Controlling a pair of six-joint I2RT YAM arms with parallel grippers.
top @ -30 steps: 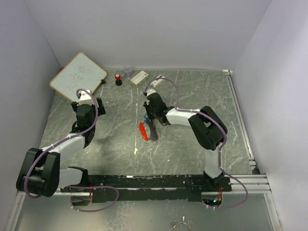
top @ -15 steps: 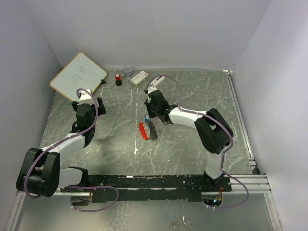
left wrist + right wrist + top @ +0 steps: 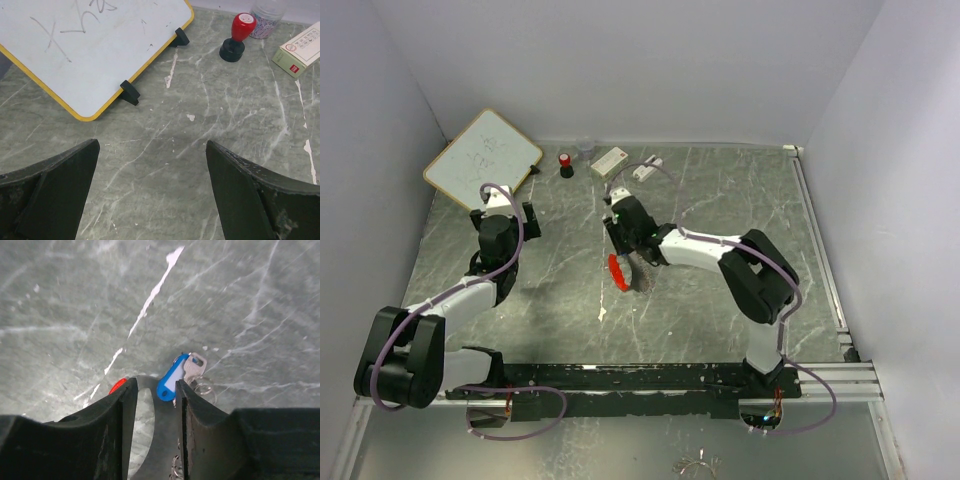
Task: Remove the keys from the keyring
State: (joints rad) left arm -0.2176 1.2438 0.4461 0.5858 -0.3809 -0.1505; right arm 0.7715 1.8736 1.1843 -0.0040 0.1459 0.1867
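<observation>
The red keyring point(image 3: 617, 270) lies mid-table; in the right wrist view only a red tip point(image 3: 117, 385) shows beside my left finger. My right gripper point(image 3: 636, 272) hangs over it, jaws a little apart point(image 3: 155, 384), gripping nothing. A grey curved band point(image 3: 162, 430) runs through the gap. Just past the fingertips lie a blue-headed key tag point(image 3: 172, 376), a silvery key point(image 3: 195, 365) and a thin wire ring point(image 3: 205, 390). My left gripper point(image 3: 504, 208) stands wide open point(image 3: 152, 145) over bare table at the left, far from the keys.
A yellow-edged whiteboard point(image 3: 483, 158) point(image 3: 95, 45) leans at the back left. Along the back stand a red-capped stamp point(image 3: 564, 163) point(image 3: 239, 35), a small jar point(image 3: 585, 148) point(image 3: 267, 17), a white box point(image 3: 609, 160) point(image 3: 300, 50) and a small white block point(image 3: 645, 170). Walls close three sides.
My right wrist has swung a little left over the keyring, and its jaws stand apart now. The left arm has not moved.
</observation>
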